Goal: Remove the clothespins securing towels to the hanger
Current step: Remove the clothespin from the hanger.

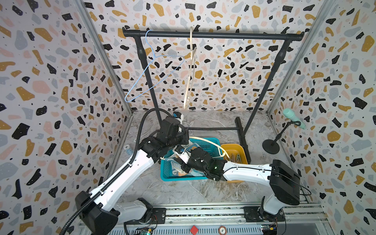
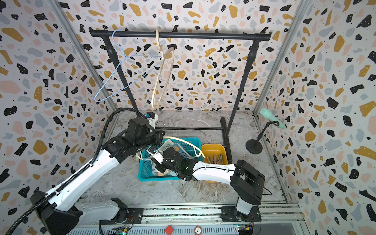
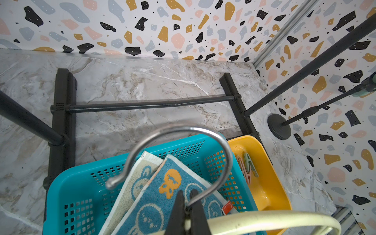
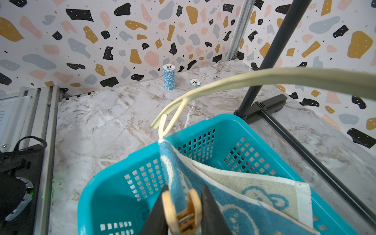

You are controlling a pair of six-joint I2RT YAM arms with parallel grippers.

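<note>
Closest in, the right tool [image 4: 184, 193] is narrowed to a pin's width. Its two black fingers press against the splayed legs of one peach clothespin [image 4: 179, 211], which bites the folded edge of the teal towel [image 4: 234, 211]. That towel, rabbits on one face and cream on the other, hangs from the end of the cream hanger [image 4: 284, 78] into the teal basket [image 3: 77, 183]. The left tool [image 3: 187, 192] is clenched on the hanger's metal hook [image 3: 179, 129], holding it above the basket. In a top view, other cloth [image 1: 179, 172] lies in the basket under the right arm, too hidden to count. Just beside the basket sits one yellow tray [image 3: 270, 183] with several loose clothespins [image 3: 249, 164], green and peach among them, their number unclear. At the left edge of the counter [image 3: 142, 81] stand one stack of poker chips [image 4: 169, 77] and one single chip [image 4: 195, 82]. Farther back, the black rack [image 1: 213, 36] carries two bare hangers, a blue wire hanger [image 1: 155, 56] and a pale hanger [image 1: 191, 40], making three hangers in all. One mint microphone [image 1: 294, 118] stands by the right wall.
</note>
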